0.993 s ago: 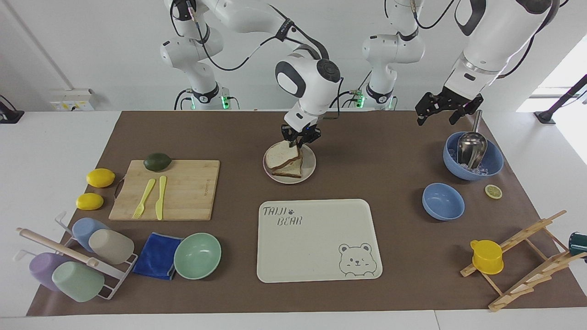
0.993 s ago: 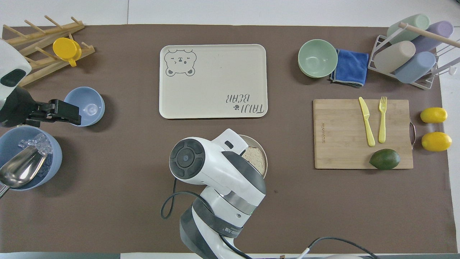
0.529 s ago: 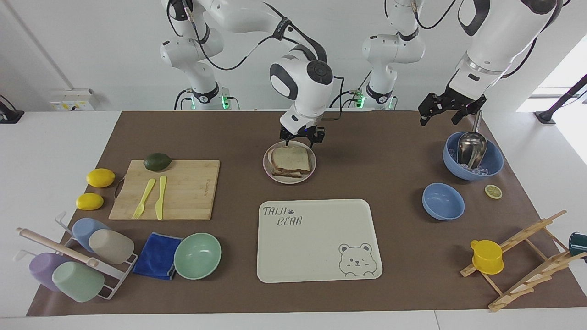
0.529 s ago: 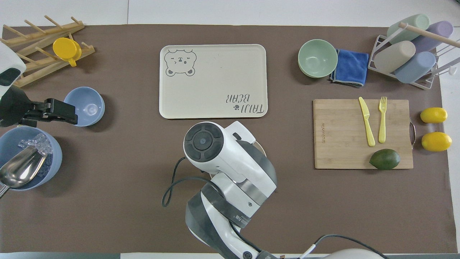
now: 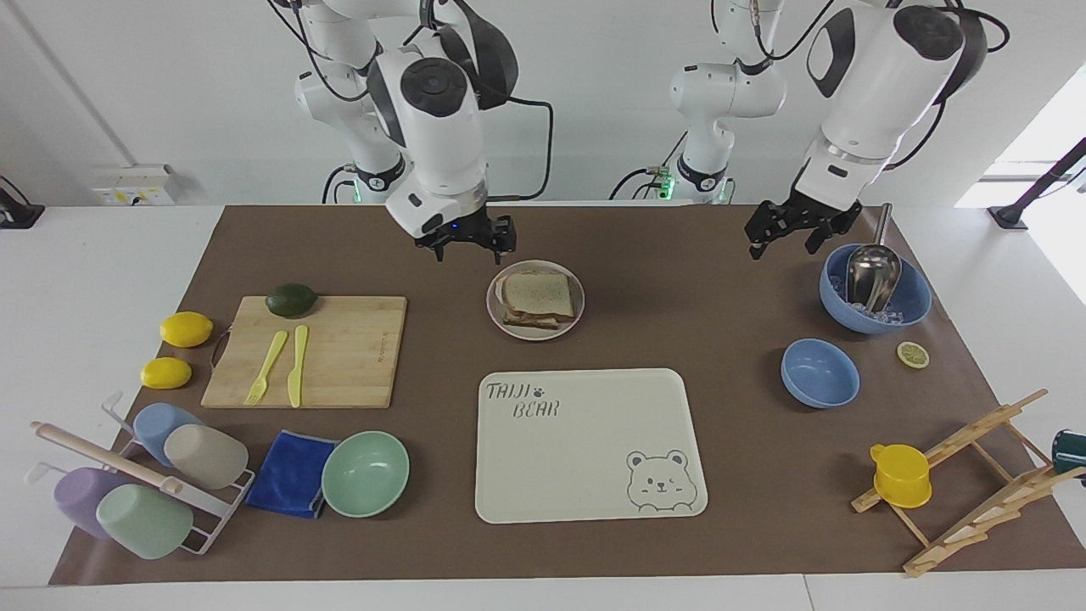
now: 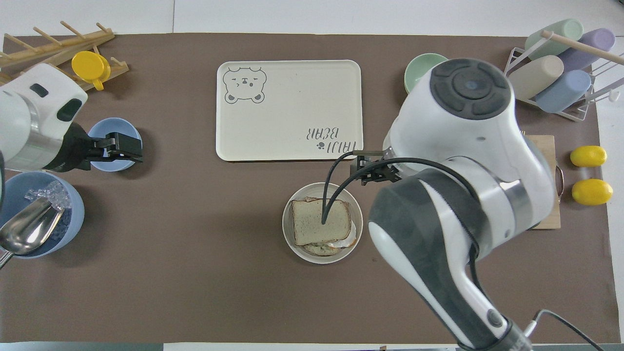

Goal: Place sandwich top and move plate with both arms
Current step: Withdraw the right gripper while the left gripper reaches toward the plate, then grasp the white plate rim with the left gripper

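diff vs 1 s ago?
Right tool let go of the bread slice, now flat on the sandwich on the plate, then rose and swung toward the cutting board; it is open. Left tool, open, drifted slightly toward the plate. Plate and everything else unmoved.

- Sandwich top (image 5: 536, 293): one roughly square slice of light brown speckled bread with a darker crust; lies flat as the uppermost layer of a stacked sandwich, slightly askew to the layers beneath, whose pale edges show under it; free of any grip
- Plate (image 5: 573, 319): small, round, beige, shallow-rimmed; sits flat on the brown mat, carrying the sandwich; nearer to the robots than the cream bear-printed tray (image 5: 585, 475) and apart from it; about midway along the table
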